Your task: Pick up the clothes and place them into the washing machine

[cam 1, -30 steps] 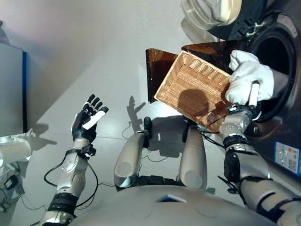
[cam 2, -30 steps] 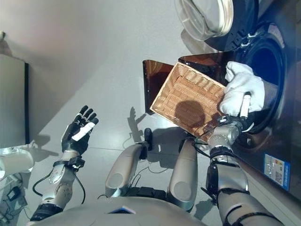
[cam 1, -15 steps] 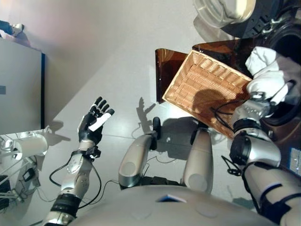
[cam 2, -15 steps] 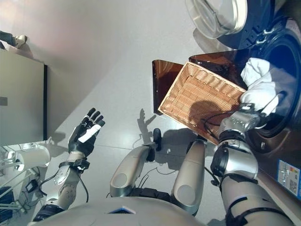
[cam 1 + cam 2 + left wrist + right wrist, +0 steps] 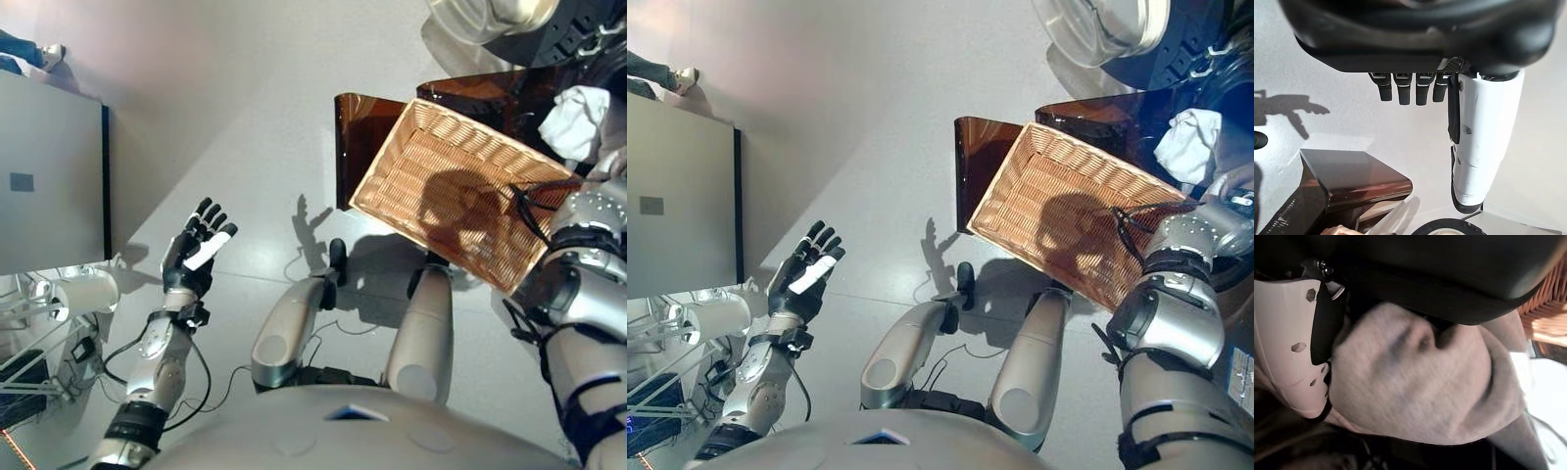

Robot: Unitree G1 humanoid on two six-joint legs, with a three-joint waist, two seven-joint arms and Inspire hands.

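The right hand (image 5: 1298, 342) has pushed the white cloth (image 5: 1189, 144) further toward the right edge of the frame, into the dark washing machine opening (image 5: 1225, 78); the camera has also shifted.

The cloth is a crumpled, soft white bundle at the upper right, above the wicker basket (image 5: 446, 191), which sits empty and tilted on its brown stand (image 5: 982, 157). In the right wrist view the thumb and palm press into pale fabric, fingers clamped on it. The left hand (image 5: 193, 257) stays raised at the lower left, fingers straight and slightly apart, holding nothing.
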